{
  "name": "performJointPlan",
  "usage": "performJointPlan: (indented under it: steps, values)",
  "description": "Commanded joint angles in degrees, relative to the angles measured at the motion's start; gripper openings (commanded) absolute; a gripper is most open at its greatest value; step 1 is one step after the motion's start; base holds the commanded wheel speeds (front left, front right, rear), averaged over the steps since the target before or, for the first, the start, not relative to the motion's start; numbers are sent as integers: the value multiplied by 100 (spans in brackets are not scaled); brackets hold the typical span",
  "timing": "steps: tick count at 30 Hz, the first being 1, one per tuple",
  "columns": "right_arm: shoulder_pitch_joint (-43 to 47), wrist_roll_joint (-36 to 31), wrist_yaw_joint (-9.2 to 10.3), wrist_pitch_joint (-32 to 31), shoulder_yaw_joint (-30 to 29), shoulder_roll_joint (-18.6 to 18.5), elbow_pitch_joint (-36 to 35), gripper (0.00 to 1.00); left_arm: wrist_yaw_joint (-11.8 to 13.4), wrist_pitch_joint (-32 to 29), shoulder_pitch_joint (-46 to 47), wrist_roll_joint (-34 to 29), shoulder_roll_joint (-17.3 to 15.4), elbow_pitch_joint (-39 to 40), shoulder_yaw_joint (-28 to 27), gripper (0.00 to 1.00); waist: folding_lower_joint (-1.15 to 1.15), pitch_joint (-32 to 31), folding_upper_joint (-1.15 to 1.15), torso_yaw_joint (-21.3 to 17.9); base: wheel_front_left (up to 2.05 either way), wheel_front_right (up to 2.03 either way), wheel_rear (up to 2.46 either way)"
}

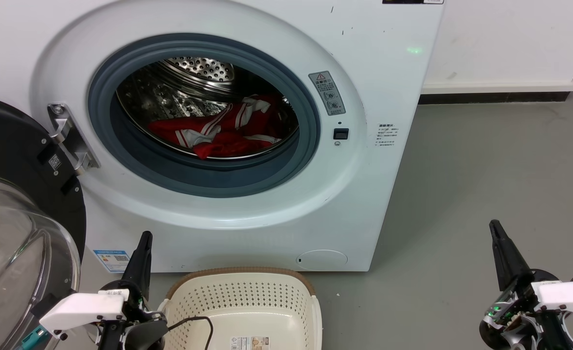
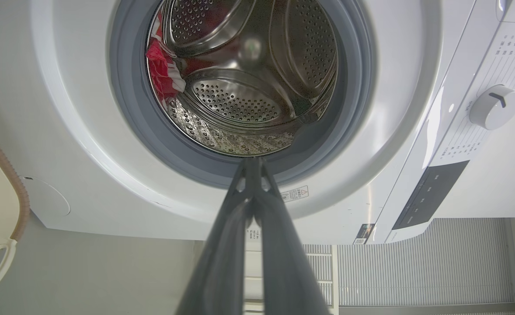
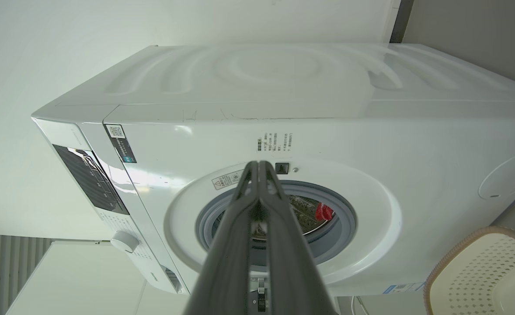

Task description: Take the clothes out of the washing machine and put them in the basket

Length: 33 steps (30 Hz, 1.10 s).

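Clothes [image 1: 223,133] inside washing machine [image 1: 374,194], door [image 1: 19,204] open

Washing machine [image 1: 393,184]: big white front-loader, stood on grey floor [image 1: 486,170] vs. white wall [image 1: 505,39]. Door [image 1: 19,160] was swung wide open to the left: black rim, clear glass bowl. Round porthole w/ grey gasket [image 1: 208,180]; perforated steel drum [image 1: 194,73] behind it. Clothes [image 1: 218,133]: red fabric w/ white stripe trim, crumpled in a low heap at drum bottom, toward the right side, wholly inside. Basket [image 1: 240,270]: cream-white perforated plastic, rounded rect., brown woven-look rim. It sat upright on the floor just in front of the machine, approx. below the porthole, w/ a label sticker [image 1: 250,342] on its bottom.
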<state>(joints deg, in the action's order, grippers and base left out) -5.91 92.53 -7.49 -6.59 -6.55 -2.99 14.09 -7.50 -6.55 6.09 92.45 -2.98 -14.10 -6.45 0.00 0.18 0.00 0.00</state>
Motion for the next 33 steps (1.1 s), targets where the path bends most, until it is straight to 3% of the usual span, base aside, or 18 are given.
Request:
performJointPlan:
  steps: [1,23,24,33]
  values:
    - [-75,-27,0,-4,2,16,6,0,-13,-10,40,-10,15,0,-15,0,0,0,0,0,0,0,0]
    - [-75,-26,0,-3,3,16,6,0,-13,-9,40,-10,15,0,-15,0,0,0,0,0,0,0,0]
    - [10,2,-1,2,0,1,13,100,1,2,-8,1,0,-18,3,100,0,0,0,0,0,0,0]
    - [162,-257,0,207,-9,8,51,100,2,208,-140,-260,9,12,-6,100,0,4,0,1,0,0,0]
